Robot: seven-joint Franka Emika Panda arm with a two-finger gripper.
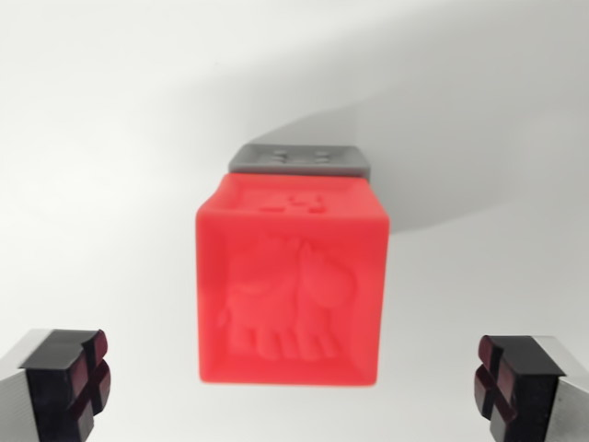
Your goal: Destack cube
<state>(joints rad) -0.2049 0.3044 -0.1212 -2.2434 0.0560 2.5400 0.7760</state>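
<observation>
A red cube (291,281) with a raised animal figure on its upper face fills the middle of the wrist view. It sits on top of a grey cube (299,158), of which only a strip with small holes shows behind the red one's far edge. My gripper (291,385) hangs above the stack, open. One finger (69,379) is at the wrist view's left and the other (515,382) at its right, both clear of the red cube's sides. Nothing is held between them.
The stack stands on a plain white surface (110,138). A soft grey shadow (460,138) falls behind and to the right of the cubes.
</observation>
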